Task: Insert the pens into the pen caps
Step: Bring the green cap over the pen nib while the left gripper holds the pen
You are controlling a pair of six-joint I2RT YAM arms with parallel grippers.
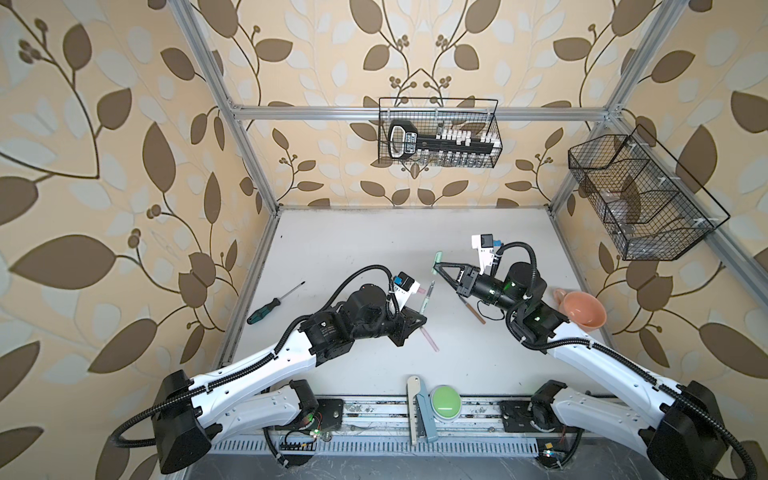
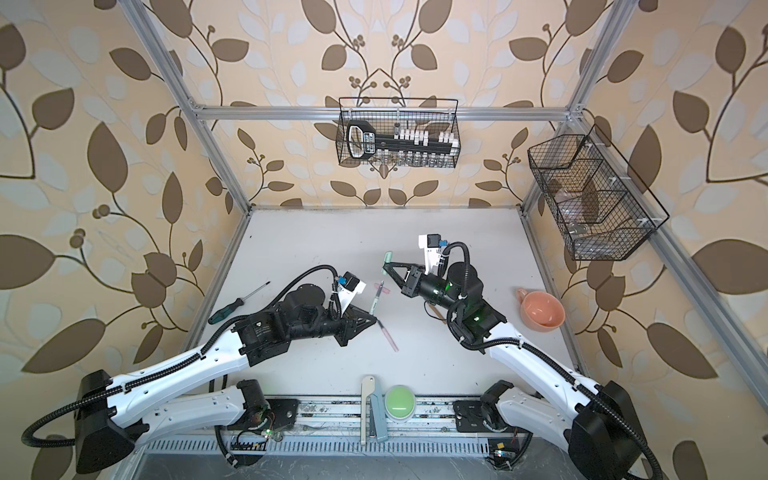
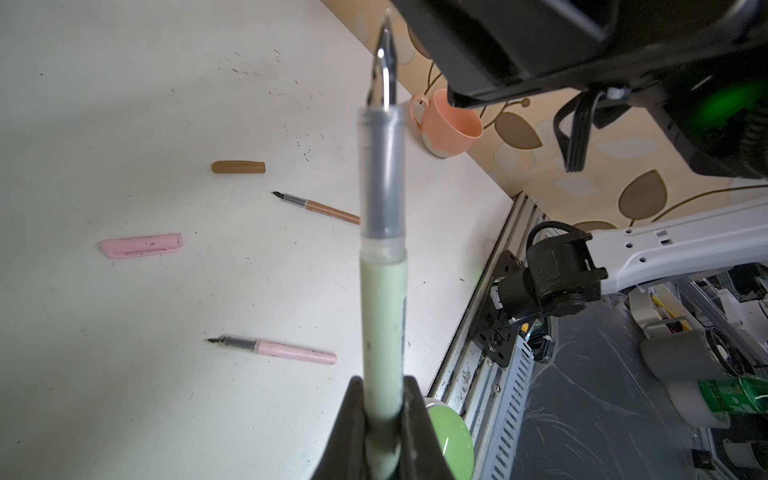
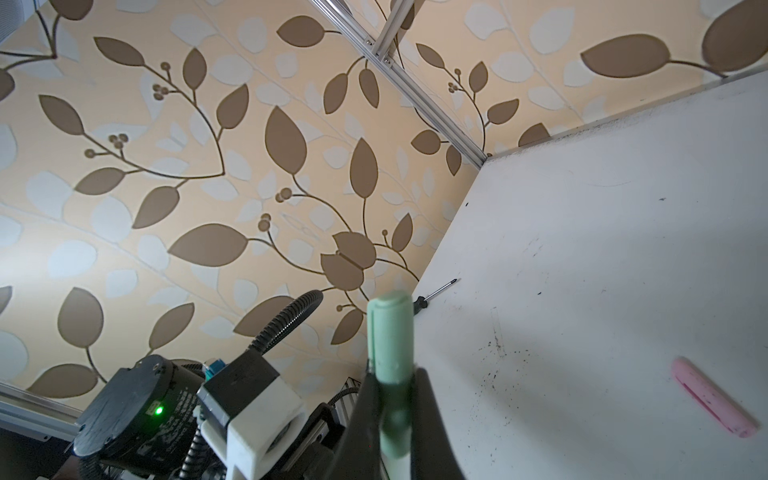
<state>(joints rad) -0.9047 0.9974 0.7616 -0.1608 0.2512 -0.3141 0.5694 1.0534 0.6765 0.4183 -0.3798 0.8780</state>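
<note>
My left gripper (image 1: pixel 422 320) (image 3: pixel 382 411) is shut on the barrel of the green pen (image 1: pixel 427 300) (image 3: pixel 382 291), which is raised off the table with its dark tip pointing toward the right arm. My right gripper (image 1: pixel 439 266) (image 4: pixel 392 399) is shut on the green pen cap (image 1: pixel 436 262) (image 4: pixel 390 336), held a short way beyond the pen's tip and apart from it. On the white table lie the pink pen (image 3: pixel 274 348) (image 1: pixel 430 338), the pink cap (image 3: pixel 141 246) (image 4: pixel 712 403), the brown pen (image 3: pixel 318 205) (image 1: pixel 473 309) and the brown cap (image 3: pixel 238 167).
A dark-green-handled screwdriver (image 1: pixel 274 303) lies at the table's left edge. A peach cup (image 1: pixel 584 313) sits at the right edge. A green button (image 1: pixel 445 401) stands on the front rail. Wire baskets hang on the back wall (image 1: pixel 438 133) and the right frame (image 1: pixel 640 195).
</note>
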